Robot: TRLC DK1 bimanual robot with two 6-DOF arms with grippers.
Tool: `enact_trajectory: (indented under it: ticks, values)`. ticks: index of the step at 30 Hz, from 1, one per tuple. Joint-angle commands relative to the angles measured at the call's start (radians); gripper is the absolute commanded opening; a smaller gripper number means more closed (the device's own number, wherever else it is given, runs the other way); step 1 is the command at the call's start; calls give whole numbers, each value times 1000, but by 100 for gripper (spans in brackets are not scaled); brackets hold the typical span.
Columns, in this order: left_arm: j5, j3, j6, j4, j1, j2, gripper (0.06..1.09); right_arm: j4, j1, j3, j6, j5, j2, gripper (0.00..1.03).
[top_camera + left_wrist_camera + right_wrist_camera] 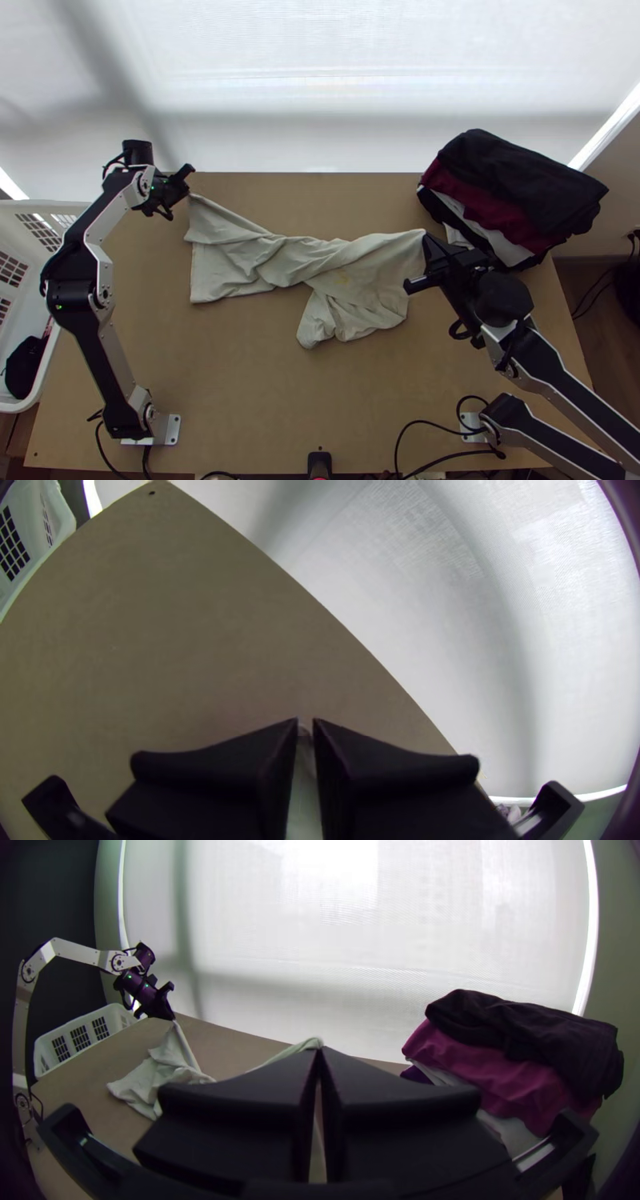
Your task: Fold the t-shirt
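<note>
A pale grey-green t-shirt (264, 260) stretches across the table in the top view, twisted and wrinkled, with one part hanging toward the near edge. My left gripper (189, 192) is shut on its far left corner, raised off the table. My right gripper (424, 238) is shut on the shirt's upper right corner. In the left wrist view, a strip of shirt (305, 793) runs between the fingers of my left gripper (305, 728). In the right wrist view, a bit of shirt (308, 1044) pokes up at the tips of my right gripper (319, 1052).
A pile of dark, red and white folded clothes (512, 192) sits at the table's far right. A white basket (40, 352) with a dark item inside stands at the left edge. Cables (432, 452) lie along the near edge.
</note>
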State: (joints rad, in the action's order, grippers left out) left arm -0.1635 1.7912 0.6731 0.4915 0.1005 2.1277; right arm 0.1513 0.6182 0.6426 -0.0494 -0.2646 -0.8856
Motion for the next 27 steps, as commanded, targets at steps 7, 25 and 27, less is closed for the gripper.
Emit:
enact_trajectory:
  ticks: [7,25,27]
  values:
    - [-80,94,-33,36,31,-104,104,22,-15,32,-21,1,-21,3]
    - [-125,-432,-557,590,-90,-612,75,22,-17,65,-27,1,-92,3]
    - [-134,-466,-549,636,-94,-621,69,22,-17,69,-29,1,-98,3]
